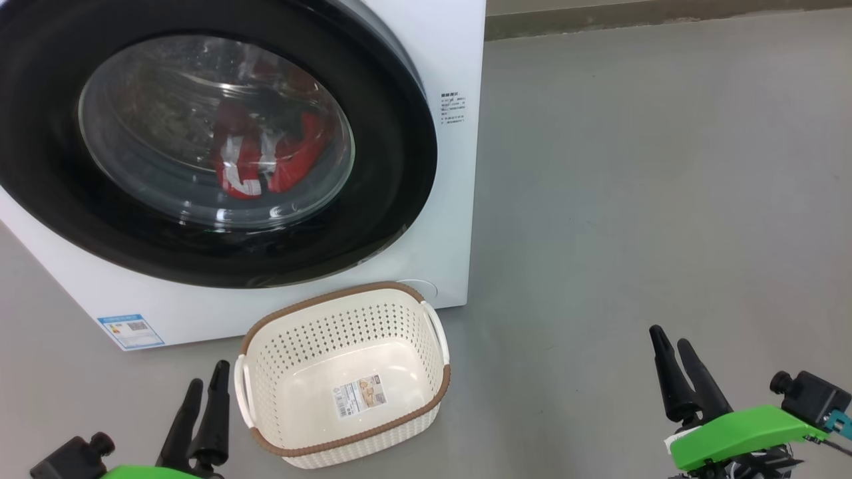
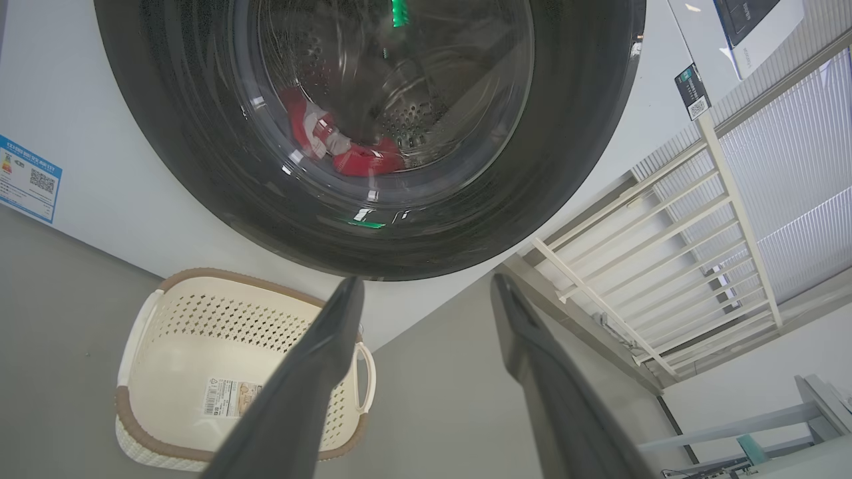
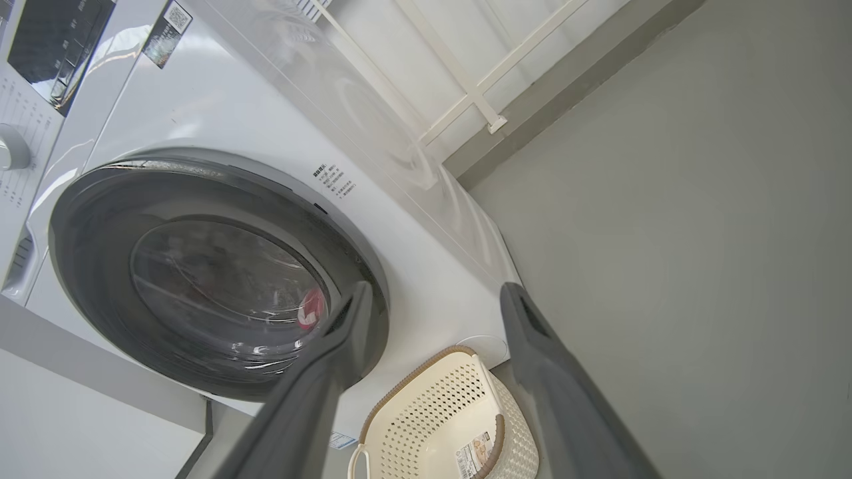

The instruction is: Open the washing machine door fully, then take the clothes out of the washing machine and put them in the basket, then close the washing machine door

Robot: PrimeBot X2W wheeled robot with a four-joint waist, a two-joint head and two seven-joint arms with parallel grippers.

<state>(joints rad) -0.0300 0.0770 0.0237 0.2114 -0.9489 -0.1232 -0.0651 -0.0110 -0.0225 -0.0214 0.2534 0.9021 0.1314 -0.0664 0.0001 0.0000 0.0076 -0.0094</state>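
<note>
While the washing machine door [image 1: 200, 143] sits shut against the white washing machine [image 1: 459, 53], the task stands at its first step, with nothing yet opened or moved. In the head view the clothes [image 1: 266, 159], red with white trim, lie behind the glass inside the drum. The basket [image 1: 346, 376] stands empty on the grey floor [image 1: 632, 166], just in front of the machine's lower right corner. The left tool [image 1: 203, 396] rests at the lower left, close beside the basket's handle, its two dark fingers parted and holding nothing. The right tool [image 1: 675, 356] waits at the lower right, well apart from both door and basket, likewise spread and empty.

In the left wrist view the left tool [image 2: 426, 293] points up at the door's glossy black rim [image 2: 532, 199], fingers wide, with the clothes [image 2: 353, 150] showing through the window and the basket [image 2: 153, 372] to one side.

In the right wrist view the right tool [image 3: 436, 299] looks along the machine's front, fingers equally wide, the door [image 3: 93, 279] ahead and the basket [image 3: 426, 412] below. The rim's far edge seems to stand slightly off the cabinet here, though I cannot tell whether the latch is released.

The next move, as I judge it, calls for one tool to reach the rim's free edge, hook or pinch it, and swing the door out along its hinge arc, keeping clear of the basket
</note>
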